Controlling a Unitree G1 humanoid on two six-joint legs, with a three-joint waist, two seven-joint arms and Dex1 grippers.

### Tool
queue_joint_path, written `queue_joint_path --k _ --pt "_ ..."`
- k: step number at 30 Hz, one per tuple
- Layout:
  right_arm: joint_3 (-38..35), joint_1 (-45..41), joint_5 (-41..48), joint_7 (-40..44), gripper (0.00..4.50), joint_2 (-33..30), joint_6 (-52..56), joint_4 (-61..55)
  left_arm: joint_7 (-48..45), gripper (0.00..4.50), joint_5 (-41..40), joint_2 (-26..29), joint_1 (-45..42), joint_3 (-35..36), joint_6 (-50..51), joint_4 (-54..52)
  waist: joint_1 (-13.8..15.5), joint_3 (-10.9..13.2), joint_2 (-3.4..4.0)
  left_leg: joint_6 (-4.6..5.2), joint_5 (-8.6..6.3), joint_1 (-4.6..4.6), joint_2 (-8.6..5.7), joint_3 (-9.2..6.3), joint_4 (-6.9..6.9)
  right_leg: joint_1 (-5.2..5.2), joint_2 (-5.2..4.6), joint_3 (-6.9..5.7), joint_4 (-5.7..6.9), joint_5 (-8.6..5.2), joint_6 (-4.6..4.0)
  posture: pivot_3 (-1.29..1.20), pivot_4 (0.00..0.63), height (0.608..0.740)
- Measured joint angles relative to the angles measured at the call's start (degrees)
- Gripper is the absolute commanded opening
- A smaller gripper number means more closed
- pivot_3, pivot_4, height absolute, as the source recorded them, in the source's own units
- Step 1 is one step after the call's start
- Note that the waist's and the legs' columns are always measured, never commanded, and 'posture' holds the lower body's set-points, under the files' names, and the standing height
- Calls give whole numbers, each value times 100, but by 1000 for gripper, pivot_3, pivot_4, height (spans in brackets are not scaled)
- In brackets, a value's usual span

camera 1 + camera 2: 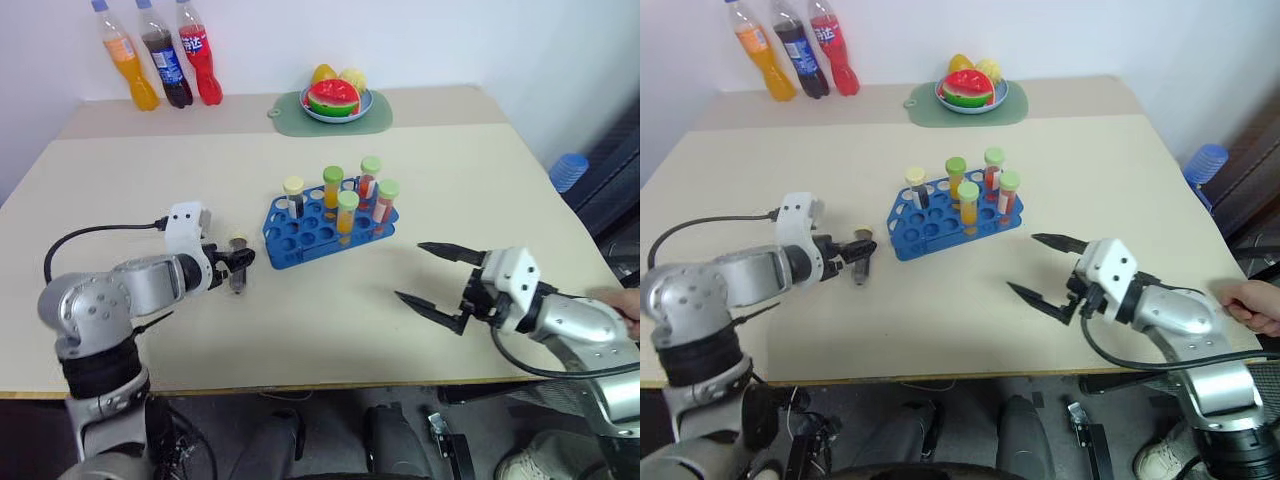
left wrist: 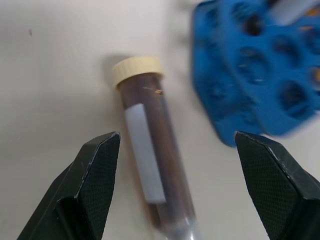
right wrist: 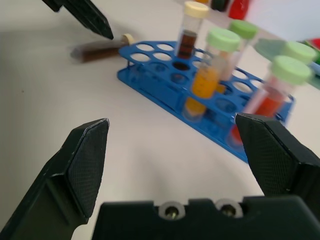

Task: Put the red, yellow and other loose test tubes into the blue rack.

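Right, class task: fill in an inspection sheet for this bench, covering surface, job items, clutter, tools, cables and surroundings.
Surface: beige table, nothing spilled.
Job items: blue rack holds five upright capped tubes; one dark brown tube lies loose on the table left of the rack.
Clutter: three soda bottles and a fruit plate on a green mat at the far edge.
Tools: left tool open over the brown tube; right tool open, holding nothing.
Cables: black cable at the left wrist.
Surroundings: a person's hand at the right.
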Motion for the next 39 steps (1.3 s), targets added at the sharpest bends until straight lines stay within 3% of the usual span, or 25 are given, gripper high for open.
queue_joint_path --k 3,8,12,15,16,19,21,25,29,31,35,39 --pt "-213 433 248 369 4428 -277 92 -266 505 3769 -15 -4 -327 -38 -1 710 16 9 -17 -2 0 -9 0 0 5 -3 0 0 -5 0 1 0 150 740" --pt "-266 426 231 394 4428 -303 70 -306 1072 3769 26 -188 -881 -290 0 1454 33 10 -22 -1 -1 -6 -1 11 20 7 -1 3 0 2 2 0 150 740" --pt "-246 404 103 295 4500 -297 9 -341 1448 2447 279 -272 -1497 -460 -1 2299 67 8 -22 -2 -1 -2 -2 21 23 11 -2 3 0 2 3 0 150 740" --pt "-251 553 34 305 4500 -304 -53 -362 1548 949 234 -221 -1629 -576 -5 2546 91 8 -22 -2 -2 -2 -2 22 24 10 -2 3 0 2 4 0 150 740" --pt "-251 580 14 306 4500 -303 -56 -362 1575 823 186 -211 -1644 -573 -12 2592 101 8 -22 -2 -1 -2 -2 23 25 10 -2 3 0 2 4 0 150 740" --pt "-251 584 -1 291 4500 -300 -79 -362 1649 810 -7 -161 -1641 -519 -15 2662 126 8 -22 -2 -2 -3 -1 23 28 9 -2 4 2 2 4 0 150 740" --pt "-240 569 -43 236 4500 -271 -114 -367 1390 810 -842 230 -1322 -551 1 2472 86 9 -24 -6 -4 -7 2 22 24 -8 -1 13 8 2 3 0 150 740" --pt "-188 569 -108 105 4500 -165 -119 -377 149 810 -1699 748 -371 -447 -73 913 9 12 -30 -5 -6 -16 3 24 21 -23 1 30 7 2 3 0 150 740" --pt "-176 554 -109 -20 4500 -49 -106 -408 -2973 810 -1551 1274 883 4 -2159 -686 4 10 -25 -5 -6 1 22 79 4 -24 14 55 3 3 -8 0 150 740" --pt "-162 524 -106 -22 4500 -35 -107 -408 -3857 810 -1125 1342 1008 -101 -3033 -826 54 9 -23 5 -12 3 28 79 8 -10 20 54 -7 -1 -20 0 150 740" --pt "-150 446 -83 -2 4500 -21 -95 -399 -4633 810 377 847 985 -1074 -5069 -670 192 8 -23 41 -32 4 30 82 21 22 24 54 -57 6 -35 0 150 740" --pt "-245 458 15 -34 4500 -12 -46 -416 -4623 810 2277 -15 892 -2261 -7378 115 178 9 -24 44 -34 0 30 93 38 41 24 57 -96 34 5 0 150 740"
